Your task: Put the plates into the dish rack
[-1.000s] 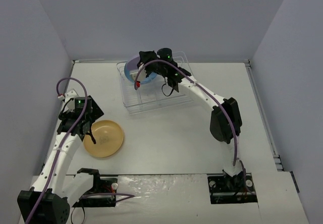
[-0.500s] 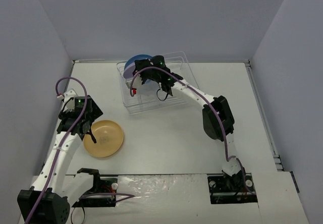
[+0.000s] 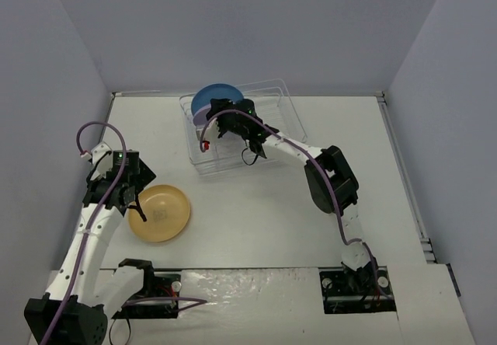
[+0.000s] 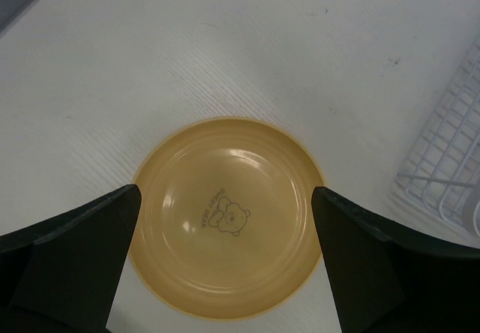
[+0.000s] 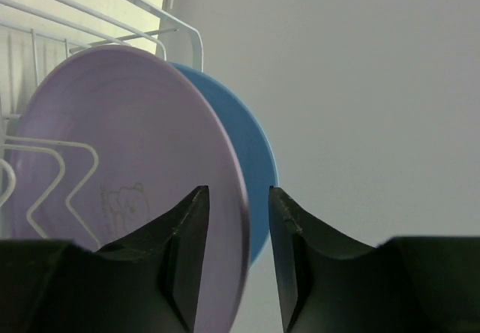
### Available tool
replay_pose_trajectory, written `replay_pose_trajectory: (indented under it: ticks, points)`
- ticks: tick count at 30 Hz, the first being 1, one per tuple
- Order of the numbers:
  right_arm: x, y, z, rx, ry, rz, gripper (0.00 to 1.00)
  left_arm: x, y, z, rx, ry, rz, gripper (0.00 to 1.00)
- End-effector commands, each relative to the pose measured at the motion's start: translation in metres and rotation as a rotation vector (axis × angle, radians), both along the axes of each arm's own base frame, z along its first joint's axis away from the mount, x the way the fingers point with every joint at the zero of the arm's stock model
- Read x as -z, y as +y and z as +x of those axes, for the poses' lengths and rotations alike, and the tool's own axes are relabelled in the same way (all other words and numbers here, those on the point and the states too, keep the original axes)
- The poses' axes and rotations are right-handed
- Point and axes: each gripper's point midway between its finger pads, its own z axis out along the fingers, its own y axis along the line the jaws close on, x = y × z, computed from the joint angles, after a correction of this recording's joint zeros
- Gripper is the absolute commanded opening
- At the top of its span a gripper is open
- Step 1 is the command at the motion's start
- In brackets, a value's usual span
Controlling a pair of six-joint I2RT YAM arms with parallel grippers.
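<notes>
Since a second ago: the right arm has lowered its tool, with little sideways movement. The blue plate (image 3: 217, 96), which sat low by the tool then, now shows as an upright disc at the rack (image 3: 233, 158) far-left end. The right tool (image 5: 238, 192) was pressed together. Its fingers now stand parted, one on either side of the lavender plate (image 5: 112, 168) rim, with a sliver of gap on both sides and no pinch visible. The left arm has shifted a little left. The yellow plate (image 3: 159, 213) has not moved.

Positions now:
- The lavender plate is on edge among the rack wires, just in front of the blue plate. Both lean the same way. Whether they touch cannot be told.
- The yellow plate lies flat on the worktop (image 3: 256, 213), near left, well apart from the rack.
- The left tool (image 4: 225, 190) is spread wide and hovers beside the yellow plate, off its far-left edge, tilted toward it, holding nothing.

Reading: the lavender plate looks just let go and standing on its own. That would make two of three plates loaded. The yellow plate is the one left, and the left tool is placed to take it.

Markings:
- The yellow plate has a small bear drawing at centre with a short line of print above it, too small to read.
- The lavender plate has a faint bear outline low on its face, with no legible text.
- No brand or label shows on the rack.
</notes>
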Motion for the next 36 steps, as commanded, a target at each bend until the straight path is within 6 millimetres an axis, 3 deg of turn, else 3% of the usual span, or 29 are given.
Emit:
replay_pose_trajectory:
  ticks: [1,3,7,10,13,15,17,20,23,26,28,31,36]
  points:
    - [-0.057,-0.001,-0.007,-0.002,-0.050,0.182,0.48,-0.012,0.002,-0.016,-0.061,-0.023,-0.038,0.97]
    - [-0.059,-0.003,-0.018,-0.017,-0.032,0.206,0.64,-0.004,0.000,-0.026,-0.068,-0.010,-0.060,0.97]
    - [-0.090,-0.012,-0.037,-0.026,-0.036,0.268,0.98,0.011,0.002,-0.050,-0.119,0.038,-0.082,0.97]
    - [-0.127,-0.024,-0.059,-0.054,-0.062,0.359,1.00,0.011,0.004,-0.064,-0.146,0.048,-0.083,0.97]
    - [-0.143,-0.035,-0.081,-0.086,-0.025,0.446,1.00,0.017,0.007,-0.080,-0.175,0.077,-0.085,0.97]
    - [-0.181,-0.049,-0.104,-0.116,-0.029,0.540,1.00,0.031,0.002,-0.089,-0.187,0.110,-0.114,0.97]
    - [-0.197,-0.061,-0.118,-0.119,0.030,0.615,1.00,0.045,-0.002,-0.094,-0.202,0.139,-0.145,0.97]
    - [-0.218,-0.089,-0.129,-0.047,0.114,0.758,1.00,0.066,-0.008,-0.106,-0.294,0.179,-0.209,0.97]
    - [-0.242,-0.153,-0.116,0.226,0.264,1.147,1.00,0.080,-0.010,-0.112,-0.369,0.169,-0.256,0.97]
    - [-0.242,-0.241,-0.093,0.593,0.426,1.607,1.00,0.088,-0.008,-0.119,-0.421,0.159,-0.268,0.97]
    - [-0.230,-0.286,-0.088,0.685,0.509,1.755,1.00,0.091,-0.004,-0.123,-0.453,0.123,-0.267,0.97]
    - [-0.204,-0.315,-0.099,0.746,0.515,1.837,1.00,0.098,-0.001,-0.124,-0.463,0.093,-0.260,0.97]
    - [-0.156,-0.364,-0.127,1.004,0.462,1.986,1.00,0.105,-0.003,-0.128,-0.467,0.117,-0.265,0.97]
